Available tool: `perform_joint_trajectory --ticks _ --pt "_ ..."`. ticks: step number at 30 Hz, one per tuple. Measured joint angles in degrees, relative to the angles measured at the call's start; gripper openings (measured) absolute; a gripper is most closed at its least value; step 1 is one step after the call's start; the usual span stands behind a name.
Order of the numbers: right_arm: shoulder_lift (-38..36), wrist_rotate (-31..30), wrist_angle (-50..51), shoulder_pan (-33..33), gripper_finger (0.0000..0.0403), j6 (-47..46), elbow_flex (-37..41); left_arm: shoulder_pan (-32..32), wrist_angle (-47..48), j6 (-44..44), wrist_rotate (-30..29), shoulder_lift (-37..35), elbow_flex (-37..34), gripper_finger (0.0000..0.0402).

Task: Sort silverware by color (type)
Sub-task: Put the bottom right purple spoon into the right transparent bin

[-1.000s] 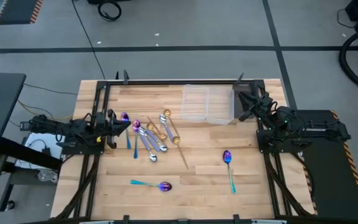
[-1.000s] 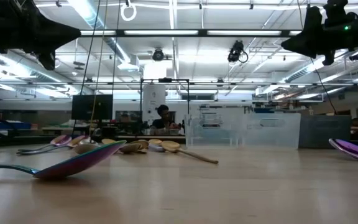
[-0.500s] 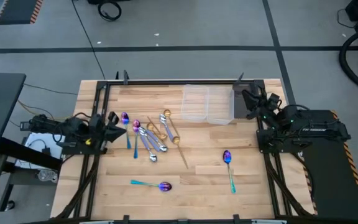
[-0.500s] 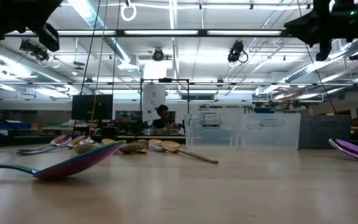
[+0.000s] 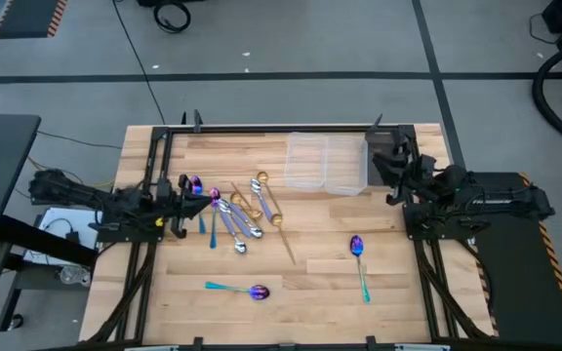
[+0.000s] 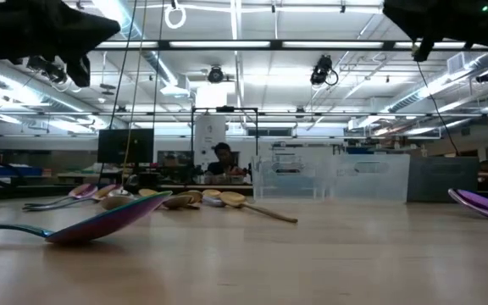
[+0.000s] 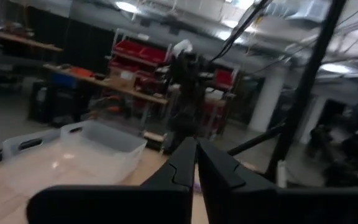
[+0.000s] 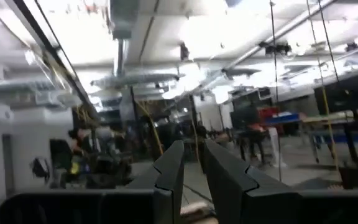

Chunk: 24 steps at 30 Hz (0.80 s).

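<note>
Both arms have shifted since the earlier frames: the left gripper (image 5: 185,191) has swung back toward the cluster of silverware (image 5: 234,213) after pulling away from it, and the right gripper (image 5: 395,168) has drawn slightly along the table's right edge beside the clear plastic tray (image 5: 326,163). In its wrist view the left gripper's fingers (image 7: 182,167) stand almost together with only a thin slit between them, holding nothing. The right gripper's fingers (image 8: 170,167) stand a little apart, with nothing between them.

Most of the silverware lies in a loose heap near the table's (image 5: 310,302) left edge, toward the far side: purple-blue spoons with teal handles, silver spoons and gold pieces crossing one another. A long gold utensil (image 5: 279,234) angles out from the heap toward the table's middle. One purple-blue spoon (image 5: 238,289) lies alone near the front edge, left of centre, and another (image 5: 359,261) lies toward the right side. The tray sits at the far edge, right of centre. In the low view a person (image 6: 221,161) shows in the room beyond the table.
</note>
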<state>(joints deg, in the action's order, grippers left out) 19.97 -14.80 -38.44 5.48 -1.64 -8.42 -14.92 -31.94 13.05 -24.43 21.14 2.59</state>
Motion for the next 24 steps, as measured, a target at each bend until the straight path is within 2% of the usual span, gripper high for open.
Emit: perform_joint_trajectory --ticks 4,10,20,24 --pt "10.0 -3.5 4.4 0.0 0.0075 -0.2 -3.7 0.0 -0.3 -0.2 -6.4 5.3 0.9 0.0065" --pt "24.9 -3.5 16.4 -0.8 0.0075 -0.4 -13.7 0.3 -0.1 -7.2 -5.5 10.4 4.3 0.0117" --pt "40.8 -3.1 25.2 -6.1 0.0075 -4.8 -22.5 0.3 -1.0 -24.5 -1.6 14.5 8.5 0.0121" --pt "44.9 -5.0 36.2 -9.0 0.0075 -9.1 -27.8 0.3 -0.9 -26.9 -0.8 15.5 9.5 0.0121"
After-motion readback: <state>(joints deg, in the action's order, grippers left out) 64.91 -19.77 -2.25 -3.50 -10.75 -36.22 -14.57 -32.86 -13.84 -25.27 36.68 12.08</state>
